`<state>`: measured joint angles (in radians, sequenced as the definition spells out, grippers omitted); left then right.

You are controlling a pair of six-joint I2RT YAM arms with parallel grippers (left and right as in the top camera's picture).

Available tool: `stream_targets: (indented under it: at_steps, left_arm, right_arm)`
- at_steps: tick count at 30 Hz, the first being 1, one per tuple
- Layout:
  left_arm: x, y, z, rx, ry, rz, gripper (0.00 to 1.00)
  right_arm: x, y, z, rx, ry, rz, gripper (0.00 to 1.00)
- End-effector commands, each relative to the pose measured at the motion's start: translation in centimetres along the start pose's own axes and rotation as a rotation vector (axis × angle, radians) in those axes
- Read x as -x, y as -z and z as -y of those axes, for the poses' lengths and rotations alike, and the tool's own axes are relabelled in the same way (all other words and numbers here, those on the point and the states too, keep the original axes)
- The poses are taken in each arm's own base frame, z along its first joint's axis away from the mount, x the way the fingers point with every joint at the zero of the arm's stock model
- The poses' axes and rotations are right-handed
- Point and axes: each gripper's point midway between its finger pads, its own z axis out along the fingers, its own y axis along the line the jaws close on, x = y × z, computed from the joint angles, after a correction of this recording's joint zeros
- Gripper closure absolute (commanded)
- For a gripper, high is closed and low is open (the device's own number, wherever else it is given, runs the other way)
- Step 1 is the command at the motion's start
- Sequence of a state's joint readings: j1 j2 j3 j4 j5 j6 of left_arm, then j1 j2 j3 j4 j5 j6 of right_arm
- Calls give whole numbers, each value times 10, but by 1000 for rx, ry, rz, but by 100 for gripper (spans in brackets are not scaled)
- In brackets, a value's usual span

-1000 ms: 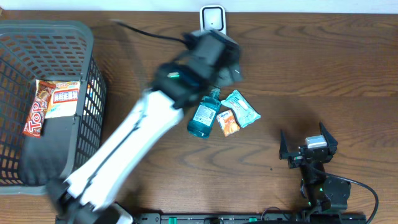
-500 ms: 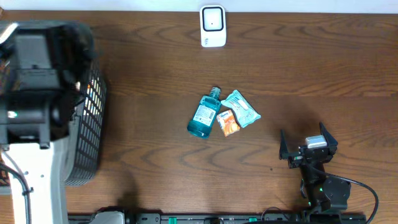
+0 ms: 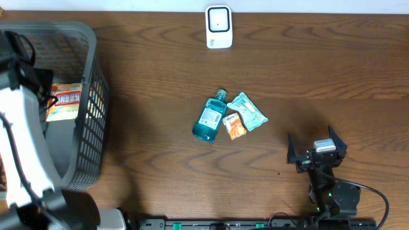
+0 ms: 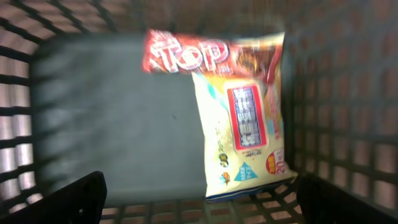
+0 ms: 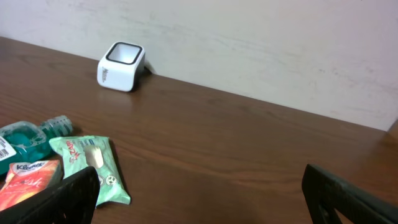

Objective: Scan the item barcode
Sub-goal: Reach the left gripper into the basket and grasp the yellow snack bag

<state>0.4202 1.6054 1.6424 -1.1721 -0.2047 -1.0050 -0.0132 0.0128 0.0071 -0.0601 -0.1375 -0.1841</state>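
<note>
The white barcode scanner [image 3: 218, 27] stands at the table's far edge and shows in the right wrist view [image 5: 120, 66]. Three items lie mid-table: a blue bottle [image 3: 209, 117], a teal pack [image 3: 248, 112] and a small orange pack [image 3: 235, 126]. My left gripper [image 4: 205, 205] hangs open over the inside of the grey basket [image 3: 89, 96], nothing between its fingers. Below it lie a red Top pack [image 4: 199, 56] and a yellow snack pack [image 4: 245, 137]. My right gripper [image 3: 316, 148] rests open near the front right, empty, right of the teal pack [image 5: 87, 165].
The basket's mesh walls [image 4: 348, 112] rise around the left gripper's view. My white left arm [image 3: 19, 147] covers the basket's left side from above. A pale wall [image 5: 249, 43] runs behind the scanner.
My left arm has swung from above the table's middle, near the bottle, over to the basket at the far left. The items on the table and the right arm have stayed put.
</note>
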Motion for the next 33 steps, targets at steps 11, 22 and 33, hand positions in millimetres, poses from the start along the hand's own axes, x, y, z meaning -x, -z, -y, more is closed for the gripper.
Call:
stream_targets:
  at_steps: [11, 22, 33]
  left_arm:
    - [-56, -128, 7, 218, -117, -255, 2]
    - [-81, -182, 24, 151, -190, -331, 2]
    - [-123, -223, -30, 226, -208, -376, 87]
  right_arm:
    - [-1, 0, 0, 1, -15, -4, 1]
    - [-1, 0, 0, 1, -15, -4, 1]
    - [-1, 0, 0, 1, -15, -4, 1]
